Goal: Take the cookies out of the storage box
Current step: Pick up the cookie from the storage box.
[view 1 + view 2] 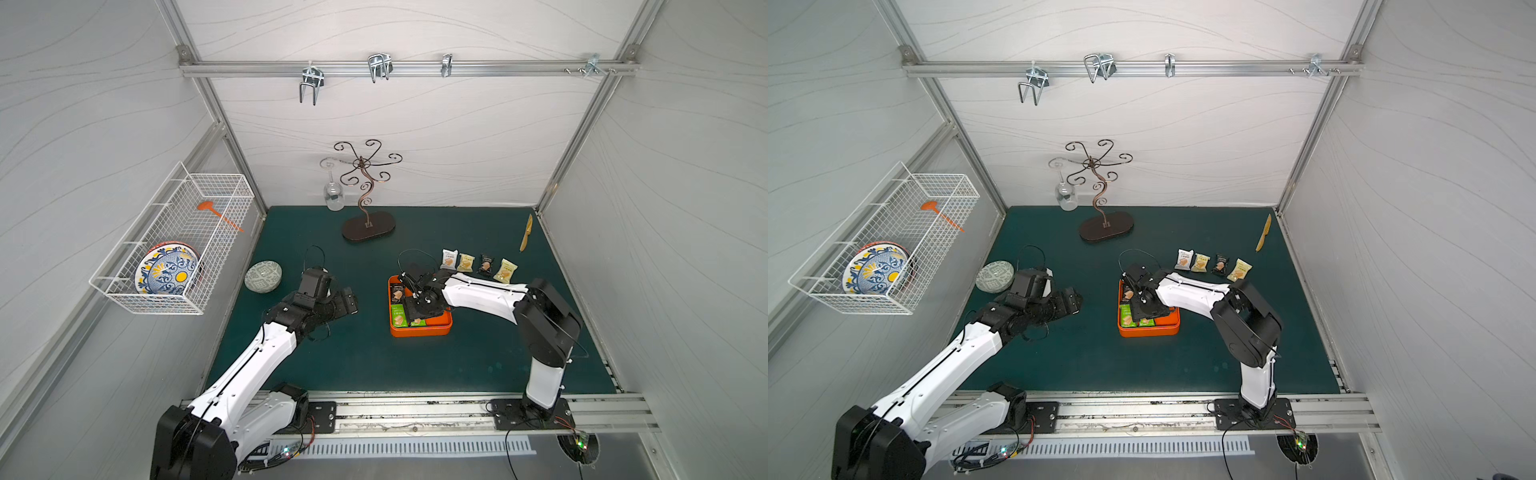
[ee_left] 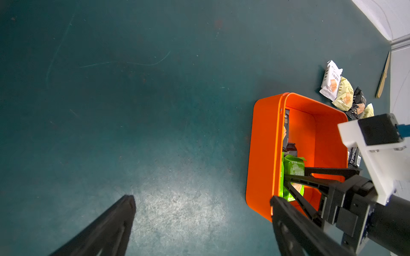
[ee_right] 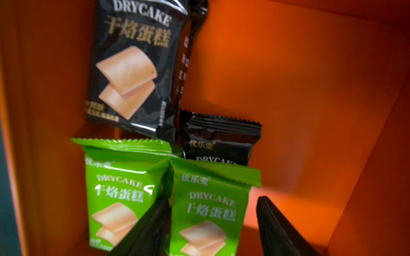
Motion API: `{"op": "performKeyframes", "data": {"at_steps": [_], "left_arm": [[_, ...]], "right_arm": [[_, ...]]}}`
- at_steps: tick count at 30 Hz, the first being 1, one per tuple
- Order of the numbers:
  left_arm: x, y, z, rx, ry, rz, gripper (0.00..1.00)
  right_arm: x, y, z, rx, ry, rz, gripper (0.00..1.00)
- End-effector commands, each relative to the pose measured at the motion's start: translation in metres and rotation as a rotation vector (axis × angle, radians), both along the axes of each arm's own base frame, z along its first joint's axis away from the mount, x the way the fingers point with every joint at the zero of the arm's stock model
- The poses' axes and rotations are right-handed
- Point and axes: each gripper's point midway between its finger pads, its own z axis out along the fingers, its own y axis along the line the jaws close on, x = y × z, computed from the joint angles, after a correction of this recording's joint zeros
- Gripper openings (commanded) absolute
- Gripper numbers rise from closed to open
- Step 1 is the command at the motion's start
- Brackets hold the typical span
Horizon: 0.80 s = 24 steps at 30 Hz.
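Observation:
The orange storage box [image 1: 419, 331] sits on the green mat right of centre, seen in both top views [image 1: 1148, 330]. Inside it lie two green cookies [image 3: 208, 210] [image 3: 117, 190] and three black ones [image 3: 131, 66] [image 3: 219, 141]. My right gripper [image 3: 213, 198] reaches down into the box, open, its fingers either side of one green packet; one finger touches the packet's edge and the other stands apart. Several more cookies [image 1: 465, 262] lie in a row on the mat behind the box. My left gripper [image 2: 201, 198] hovers wide open over bare mat left of the box [image 2: 264, 155], holding nothing.
A curly metal stand [image 1: 368, 226] with a hanging wine glass [image 1: 333, 197] is at the back. A patterned small dish [image 1: 263, 276] lies by the left arm. A wooden knife [image 1: 526, 232] lies at the back right. A white wire basket [image 1: 174, 241] with a plate hangs on the left wall.

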Motion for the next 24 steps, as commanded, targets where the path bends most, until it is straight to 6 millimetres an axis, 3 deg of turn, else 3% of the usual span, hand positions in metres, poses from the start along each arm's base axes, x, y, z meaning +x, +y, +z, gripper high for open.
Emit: {"op": "performKeyframes", "data": {"at_steps": [1, 10, 14, 18, 24], "left_arm": [[0.006, -0.001, 0.009, 0.000, -0.035, -0.012, 0.99], [0.006, -0.001, 0.010, -0.003, -0.041, -0.013, 0.99], [0.006, -0.001, 0.010, -0.002, -0.041, -0.014, 0.99], [0.005, 0.000, 0.009, -0.001, -0.040, -0.012, 0.99], [0.006, -0.001, 0.009, -0.006, -0.042, -0.014, 0.99]], "right_arm": [[-0.002, -0.002, -0.005, -0.032, 0.013, -0.005, 0.65], [0.001, -0.004, -0.013, -0.043, 0.024, -0.019, 0.60], [0.002, -0.003, -0.013, -0.042, 0.025, -0.021, 0.52], [0.003, -0.003, -0.008, -0.037, 0.016, -0.020, 0.44], [0.008, -0.008, 0.009, -0.036, -0.012, -0.024, 0.43]]}}
